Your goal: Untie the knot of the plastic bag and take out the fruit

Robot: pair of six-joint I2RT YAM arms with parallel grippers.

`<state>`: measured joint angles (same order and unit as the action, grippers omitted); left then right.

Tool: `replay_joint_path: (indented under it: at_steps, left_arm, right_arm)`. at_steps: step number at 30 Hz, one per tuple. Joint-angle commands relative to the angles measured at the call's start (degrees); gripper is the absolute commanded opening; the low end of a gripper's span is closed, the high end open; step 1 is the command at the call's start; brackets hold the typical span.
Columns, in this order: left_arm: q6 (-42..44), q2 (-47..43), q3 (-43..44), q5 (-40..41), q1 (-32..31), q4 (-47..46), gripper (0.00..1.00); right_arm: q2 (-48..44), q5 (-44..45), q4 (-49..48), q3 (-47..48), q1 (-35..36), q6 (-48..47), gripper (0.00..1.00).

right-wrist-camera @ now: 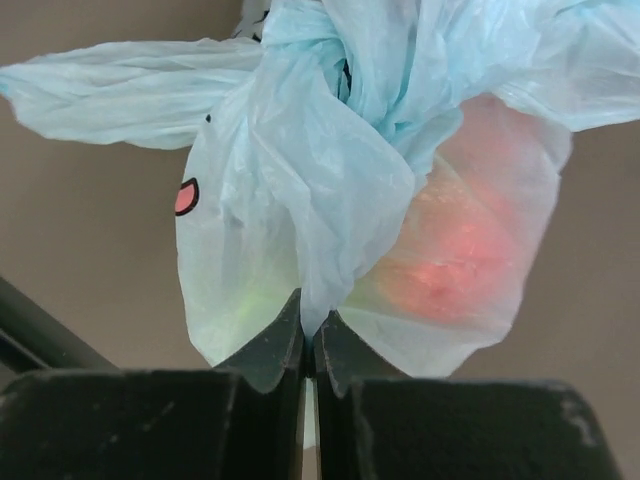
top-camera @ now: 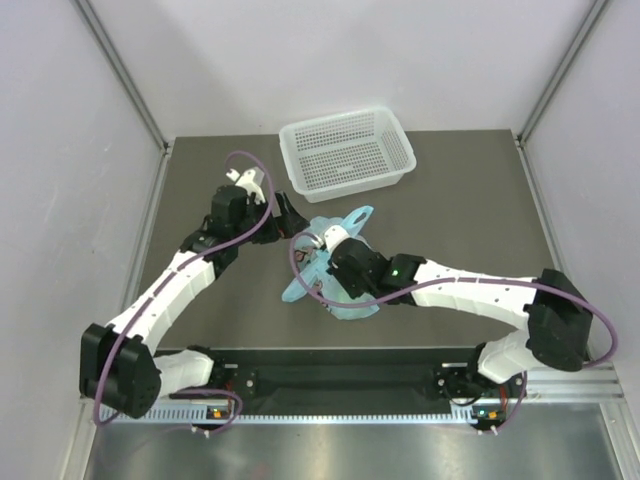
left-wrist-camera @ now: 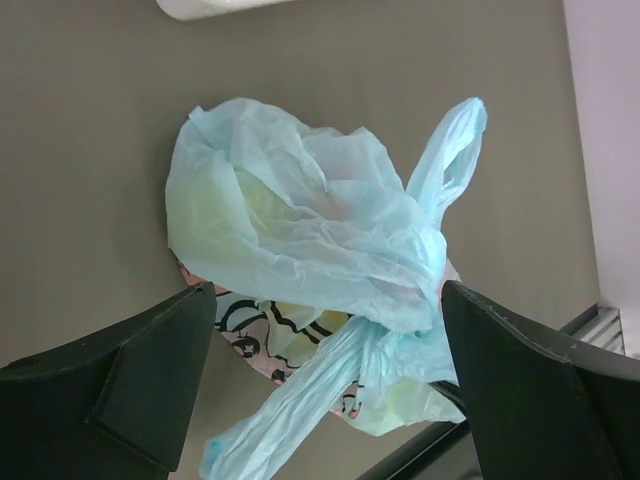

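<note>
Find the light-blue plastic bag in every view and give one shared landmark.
Top external: plastic bag at table centre, partly under the right arm.
Left wrist: plastic bag fills the middle.
Right wrist: plastic bag fills the upper frame.
Shared landmark: grey tabletop beneath it.

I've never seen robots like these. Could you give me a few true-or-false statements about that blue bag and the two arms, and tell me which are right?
1. The right claw is pinched shut on a fold of the plastic bag. True.
2. The left claw is gripping the bag too. False: its jaws stand wide open over the bag.
3. The fruit already lies in the white basket. False: the basket holds nothing, and a red fruit shows through the bag's thin plastic.
4. The bag lies on the table, nearer the arms' bases than the basket. True.
</note>
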<state>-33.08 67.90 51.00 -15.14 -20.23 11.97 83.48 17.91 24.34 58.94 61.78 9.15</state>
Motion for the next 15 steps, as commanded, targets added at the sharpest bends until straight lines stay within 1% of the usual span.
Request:
replay_joint_path:
  at_steps: [1,2,7,10,12,14,15]
  left_arm:
    - [-1.37,2.32,0.15,0.90,-2.79,-5.63,0.99]
    - [-1.81,3.28,0.24,0.81,-3.41,-6.33,0.99]
    - [-5.06,5.75,0.06,1.42,-7.36,-10.90,0.99]
    - [-5.41,7.94,0.76,2.83,-10.43,-11.00,0.99]
    - [-6.03,9.26,0.85,4.76,-11.41,-11.09,0.99]
    - [-6.21,10.67,0.50,5.38,-11.85,-11.53,0.92]
    - [-6.03,11.20,0.50,5.38,-11.85,-11.53,0.77]
  right_arm:
    - [-6.30,-6.30,-7.28,-3.81,-1.48,-1.50,0.00]
    - [-7.10,-8.05,-7.81,-4.61,-1.75,-2.37,0.00]
    - [-10.18,-9.74,-8.69,-7.34,-2.54,-3.78,0.00]
    - [-11.06,-9.56,-8.61,-7.70,-2.89,-4.05,0.00]
    - [-11.32,-9.91,-8.87,-7.70,-2.89,-4.31,0.00]
    - [-11.67,-10.09,-8.87,-7.78,-2.89,-4.31,0.00]
    - [-12.02,-9.83,-8.78,-8.05,-2.98,-4.23,0.00]
